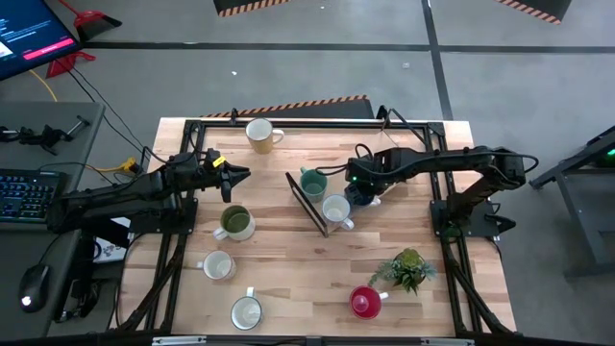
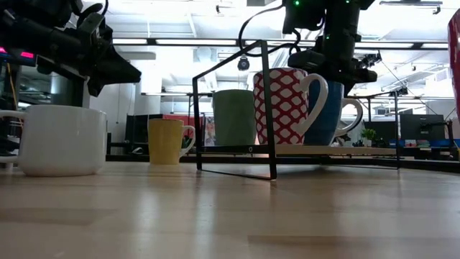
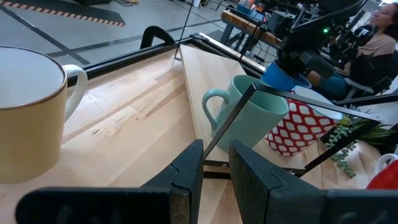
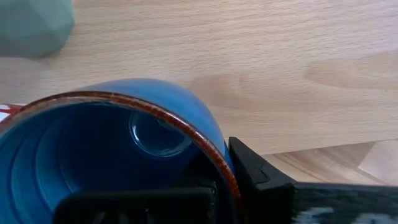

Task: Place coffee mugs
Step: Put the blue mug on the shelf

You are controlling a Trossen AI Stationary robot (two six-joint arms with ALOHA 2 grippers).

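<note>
The wooden counter (image 1: 288,279) carries a black wire rack (image 1: 309,204) at its middle, and the right claw (image 1: 365,195) hangs just beside that rack's far side, clamped tight on the rim of the blue mug (image 4: 124,155), one finger inside the cup and one outside. Right next to that claw, on the rack side, stand the red-and-white patterned mug (image 2: 282,106) and the teal mug (image 1: 312,181). The left claw (image 1: 240,174) hovers above the counter with its fingers narrowly apart and empty, the cream-yellow mug (image 1: 259,134) just off to one side and the olive green mug (image 1: 234,223) below and close by.
</note>
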